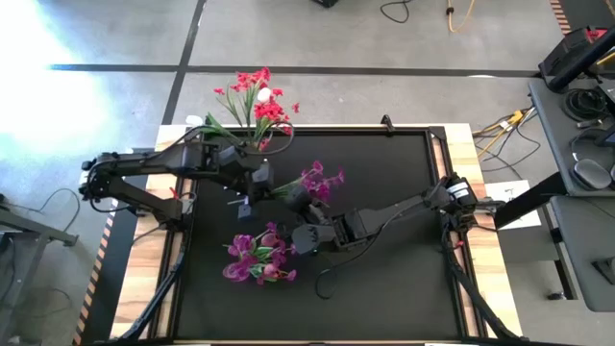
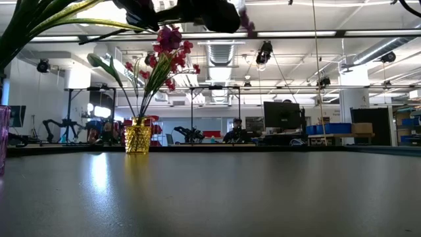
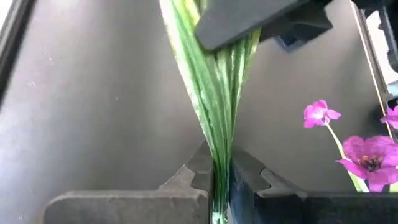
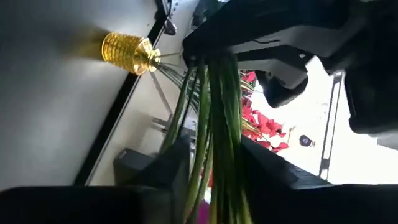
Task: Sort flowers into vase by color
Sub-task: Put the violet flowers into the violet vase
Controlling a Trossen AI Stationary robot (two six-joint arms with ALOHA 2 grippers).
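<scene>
A bunch of purple-magenta flowers is held above the table's middle by both grippers. My left gripper is shut on its green stems. My right gripper is shut on the same stems nearer the blooms. Red-pink flowers and one white bud stand with their stems in a yellow vase at the far edge. More purple flowers stand near the table's front left; a purple vase shows at the low view's left edge. My left gripper pinches the bunch's stems near their cut ends between its two fingers, which lie across them. The bunch is lifted clear of the table. My right gripper holds the thicker bundle of stems between its two fingers, across them, nearer the blooms. The bunch spans the gap between the two grippers, clear of the table.
The black table top is bordered by a raised rim. The yellow vase stands just beyond my left gripper, at the far edge. Cables and equipment lie on the floor to the right, off the table.
</scene>
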